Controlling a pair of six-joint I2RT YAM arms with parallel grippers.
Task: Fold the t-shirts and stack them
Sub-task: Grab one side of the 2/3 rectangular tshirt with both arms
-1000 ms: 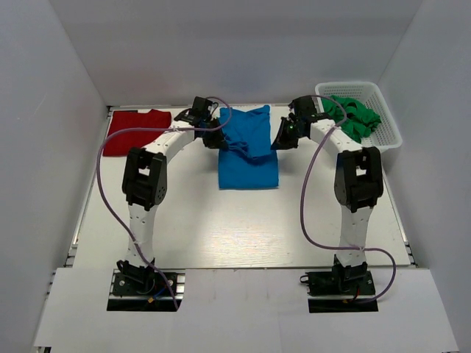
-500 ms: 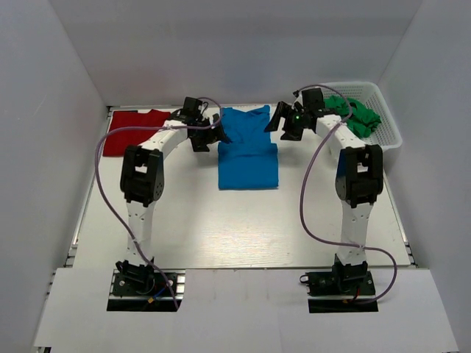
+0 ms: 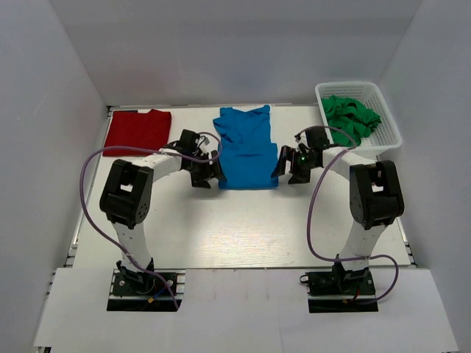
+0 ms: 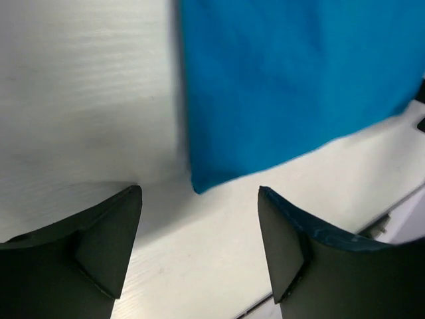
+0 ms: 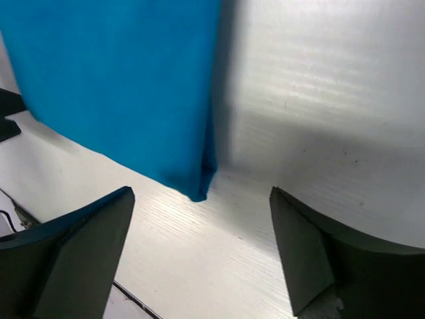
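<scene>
From above, the bright blue t-shirt (image 3: 246, 147) lies folded mid-desk, its long axis running near to far and its collar end farthest. The dark red t-shirt (image 3: 137, 131) lies far left. White walls box in the white desk (image 3: 243, 220), and a white basket (image 3: 346, 85) of green cloth (image 3: 352, 116) sits far right.

Left wrist: the left pincer (image 3: 208, 172) is released, straddling the bright blue t-shirt's near corner.

Right wrist: the right pincer (image 3: 283, 168) is likewise spread and empty at the other near corner.
</scene>
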